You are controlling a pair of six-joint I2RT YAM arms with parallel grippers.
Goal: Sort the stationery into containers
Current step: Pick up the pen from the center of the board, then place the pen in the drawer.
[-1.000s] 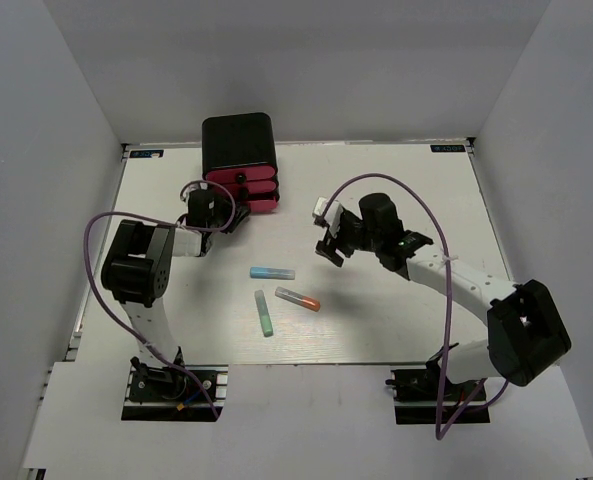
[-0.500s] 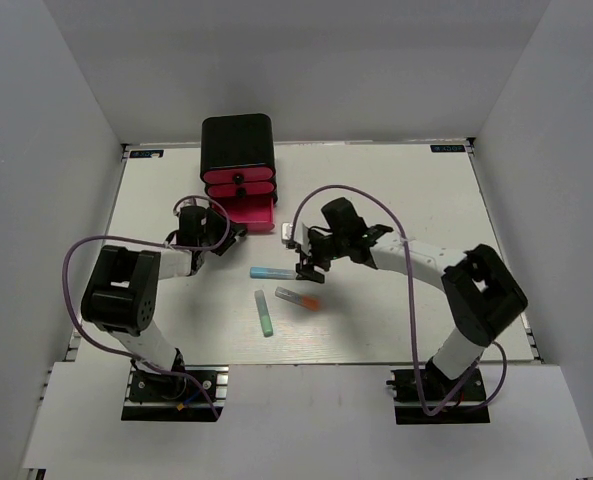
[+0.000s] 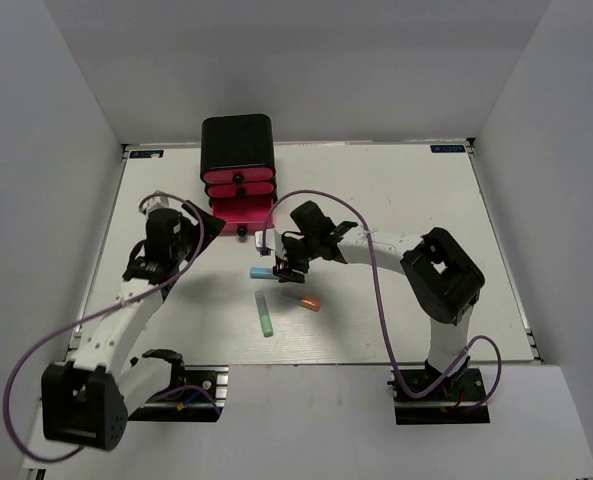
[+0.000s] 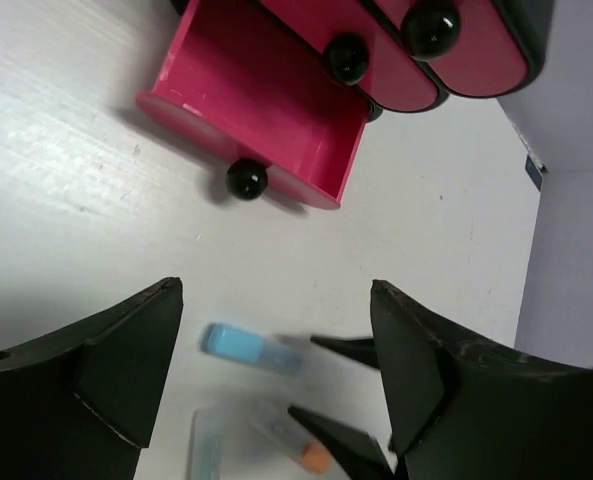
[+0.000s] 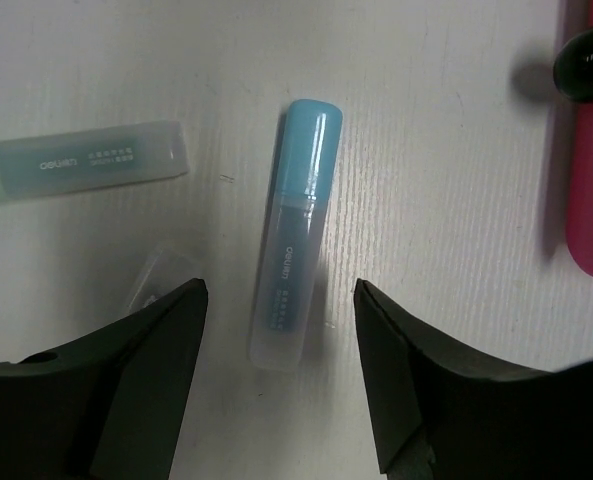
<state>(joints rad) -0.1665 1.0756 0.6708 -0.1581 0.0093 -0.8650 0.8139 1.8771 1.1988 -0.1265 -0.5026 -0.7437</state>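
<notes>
Progress at this moment was partial. The black cabinet (image 3: pixel 238 143) stood at the far side of the table (image 3: pixel 426 200), with the bottom drawer (image 4: pixel 266 110) pulled out and the two upper drawers (image 4: pixel 446 50) shut. No stationery showed in the visible part of the open drawer, and what the shut drawers held could not be seen. Three sticks lay on the table in front of the cabinet: the light blue stick (image 5: pixel 296 200), the green stick (image 3: pixel 265 315) and the grey stick with the orange tip (image 3: pixel 304 300). All three therefore remained to be sorted. The right gripper (image 5: pixel 278 290) hung directly over the light blue stick, fingers spread to either side of its clear end and not pinching it. The step in hand was judged to be the pick of that stick, with placement in the open drawer to follow. The left gripper (image 4: pixel 274 290) was apart from the drawer and faced it, with its fingers spread wide and nothing between them. The green and grey sticks lay just beside the right gripper, so a clean closure on one stick alone was required.
</notes>
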